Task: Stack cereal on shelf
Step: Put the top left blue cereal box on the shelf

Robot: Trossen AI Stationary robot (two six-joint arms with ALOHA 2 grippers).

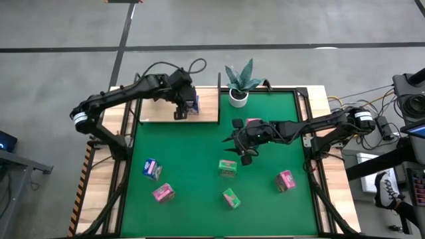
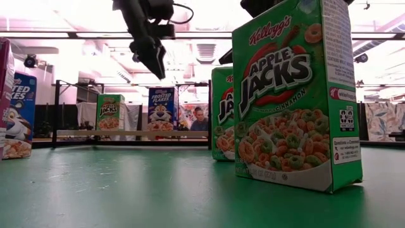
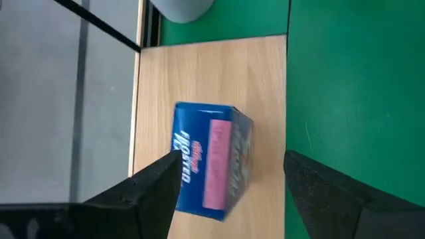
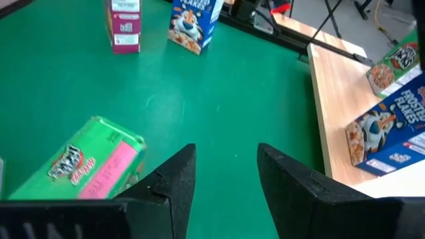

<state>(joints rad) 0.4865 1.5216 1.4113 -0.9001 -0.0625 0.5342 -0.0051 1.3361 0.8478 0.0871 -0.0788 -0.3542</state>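
Observation:
My left gripper (image 1: 182,111) is open over the light-wood shelf (image 1: 159,113) at the table's far left. Its fingers stand on either side of a blue-and-white cereal carton (image 3: 212,159) that stands on the board, just above it; it also shows in the low view (image 2: 152,60). A green carton (image 4: 392,66) also stands on the shelf. My right gripper (image 1: 242,149) is open and empty above mid-table, beside a green carton (image 4: 86,162) standing on the felt. Other cartons are on the table: green (image 1: 231,197), pink (image 1: 285,180), pink (image 1: 163,192), blue (image 1: 152,168).
A potted plant (image 1: 239,83) stands at the far edge next to the shelf. A pink carton (image 1: 253,123) sits partly under my right arm. Thin black posts (image 2: 57,111) rise from the shelf's edges. Bare green felt lies between the shelf and the loose cartons.

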